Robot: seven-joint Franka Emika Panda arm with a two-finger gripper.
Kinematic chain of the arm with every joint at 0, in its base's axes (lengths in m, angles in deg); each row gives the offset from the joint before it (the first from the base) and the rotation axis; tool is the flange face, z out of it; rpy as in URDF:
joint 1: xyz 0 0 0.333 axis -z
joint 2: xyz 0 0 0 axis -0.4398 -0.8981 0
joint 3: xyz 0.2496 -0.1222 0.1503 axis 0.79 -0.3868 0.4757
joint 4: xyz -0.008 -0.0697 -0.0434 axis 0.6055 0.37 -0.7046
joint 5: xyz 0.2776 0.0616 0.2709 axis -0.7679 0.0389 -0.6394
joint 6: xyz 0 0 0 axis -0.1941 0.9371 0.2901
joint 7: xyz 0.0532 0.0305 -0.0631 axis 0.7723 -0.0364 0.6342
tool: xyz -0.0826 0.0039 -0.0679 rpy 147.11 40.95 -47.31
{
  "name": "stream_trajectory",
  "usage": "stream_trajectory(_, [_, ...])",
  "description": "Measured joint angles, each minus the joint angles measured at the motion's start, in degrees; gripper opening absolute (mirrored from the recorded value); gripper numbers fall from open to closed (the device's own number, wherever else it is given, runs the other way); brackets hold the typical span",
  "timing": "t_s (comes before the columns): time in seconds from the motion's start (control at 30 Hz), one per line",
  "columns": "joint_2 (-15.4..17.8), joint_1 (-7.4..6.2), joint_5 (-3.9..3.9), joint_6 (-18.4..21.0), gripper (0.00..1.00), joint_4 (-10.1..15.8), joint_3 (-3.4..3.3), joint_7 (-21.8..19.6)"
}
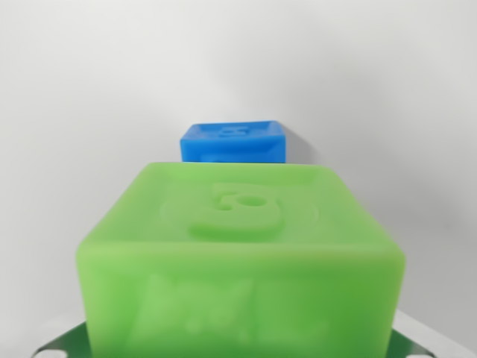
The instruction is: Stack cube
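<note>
A large green cube [240,261] fills the lower half of the wrist view, very close to the camera, with a raised figure on its top face. Only the dark tips of my gripper [238,350] show, at the bottom corners, pressed against the cube's left and right sides, so it is shut on the cube. Beyond it, a smaller-looking blue cube [234,142] rests on the white surface, just above the green cube's far edge in the picture and slightly towards the wrist view's left. The blue cube's lower part is hidden behind the green one.
A plain white surface [89,112] surrounds both cubes, and the blue cube casts a soft shadow to its right. Nothing else is in view.
</note>
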Motion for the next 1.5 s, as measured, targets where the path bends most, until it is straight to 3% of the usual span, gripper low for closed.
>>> stream_trajectory(0.67, [-7.3, 0.0, -0.06, -6.8, 0.0, -0.1, 0.03, 0.2])
stream_trajectory(1.17, [-9.6, 0.0, -0.14, -8.8, 0.0, -0.5, 0.06, 0.3])
stream_trajectory(1.2, [-9.6, 0.0, -0.15, -8.8, 1.0, -0.5, 0.06, 0.3])
stream_trajectory(1.5, [-9.7, 0.0, -0.15, -8.9, 1.0, -0.5, 0.06, 0.4])
